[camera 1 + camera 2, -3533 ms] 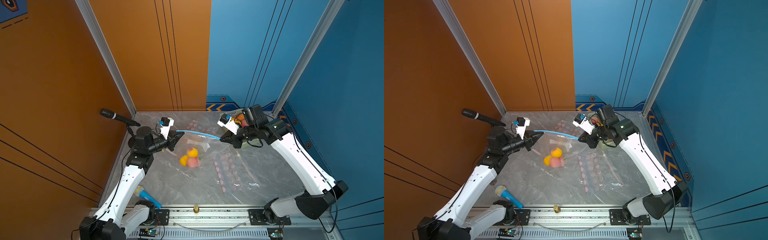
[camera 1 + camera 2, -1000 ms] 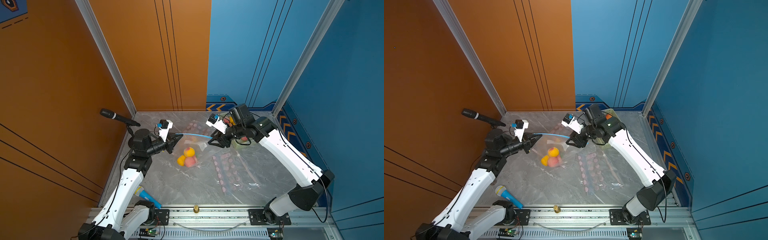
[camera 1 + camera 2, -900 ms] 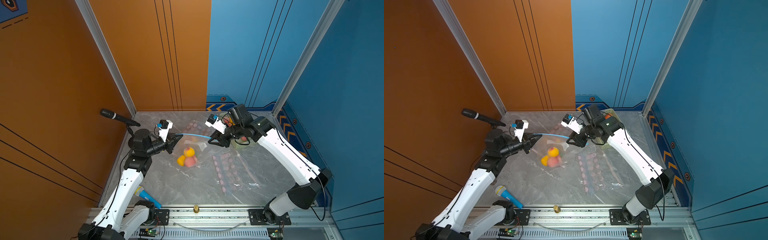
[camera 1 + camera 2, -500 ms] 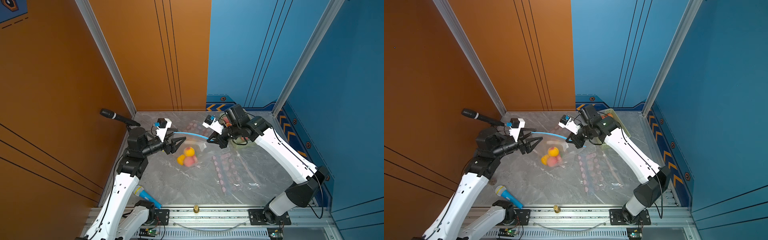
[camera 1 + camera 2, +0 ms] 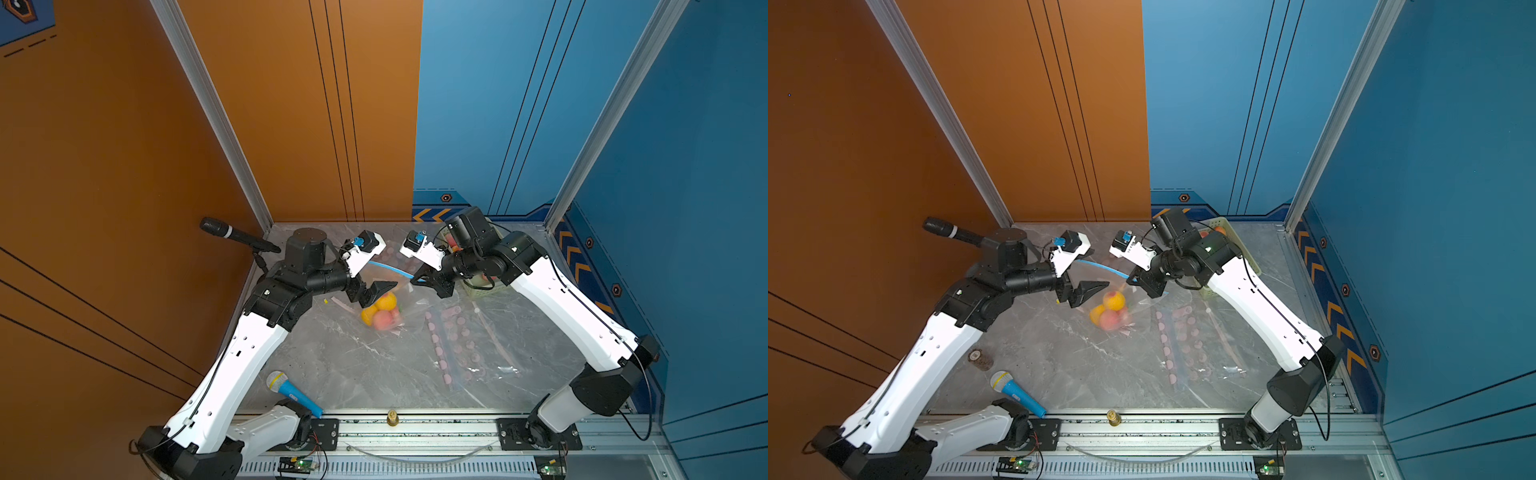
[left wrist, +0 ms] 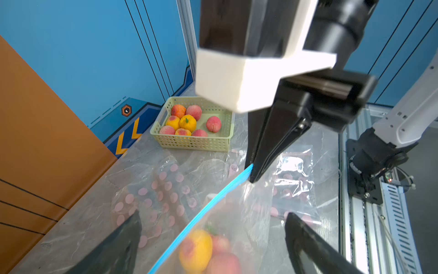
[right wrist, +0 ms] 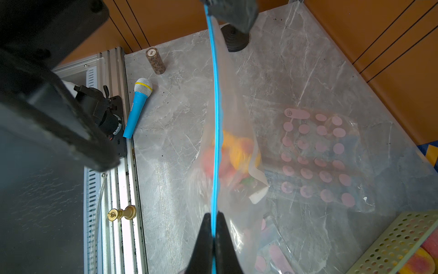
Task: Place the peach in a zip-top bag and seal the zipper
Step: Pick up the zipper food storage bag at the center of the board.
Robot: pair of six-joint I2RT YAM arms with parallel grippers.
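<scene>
A clear zip-top bag (image 5: 399,301) with a blue zipper (image 7: 215,118) hangs over the table. Inside it sit a yellow-orange peach (image 6: 196,249) and pink ones (image 5: 384,321), seen in both top views (image 5: 1112,320). My right gripper (image 7: 214,219) is shut on the zipper near one end, also seen in the top views (image 5: 417,279). My left gripper (image 6: 213,215) stands open, its fingers (image 6: 123,239) wide on either side of the zipper line and touching nothing (image 5: 1086,293). In the right wrist view the zipper shows as one thin blue line.
A green basket (image 6: 189,143) with several peaches stands at the back right. Other clear bags with pink dots (image 5: 453,345) lie flat on the marble. A blue toy microphone (image 5: 291,392), a chip stack (image 5: 980,359), a brass pawn (image 5: 391,417) and a black microphone (image 5: 232,235) sit around the edges.
My left gripper has opened and let go of the zipper's end, moving right a little. My right gripper slid left along the zipper and shut on it.
</scene>
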